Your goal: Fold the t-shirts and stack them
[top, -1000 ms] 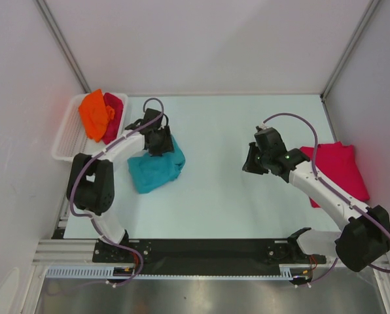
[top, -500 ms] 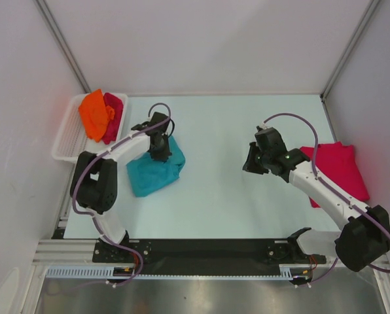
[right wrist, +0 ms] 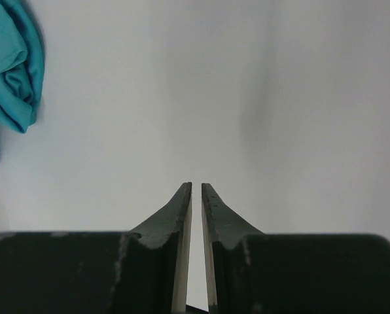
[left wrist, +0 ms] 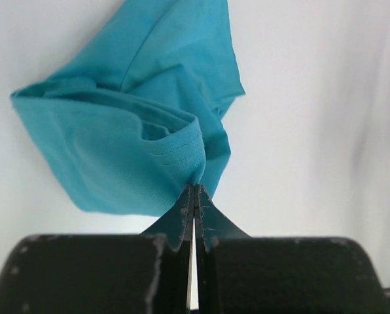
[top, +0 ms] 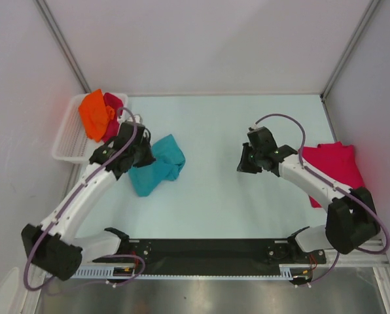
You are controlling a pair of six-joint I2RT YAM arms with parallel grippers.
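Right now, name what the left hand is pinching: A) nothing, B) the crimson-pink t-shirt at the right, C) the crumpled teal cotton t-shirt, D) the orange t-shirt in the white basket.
C: the left wrist view shows the left hand shut on a hemmed edge of the crumpled teal cotton t-shirt.

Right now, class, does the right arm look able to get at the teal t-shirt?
Probably yes: only bare table lies between the right tool and the teal t-shirt, though the left tool is shut on its hem.
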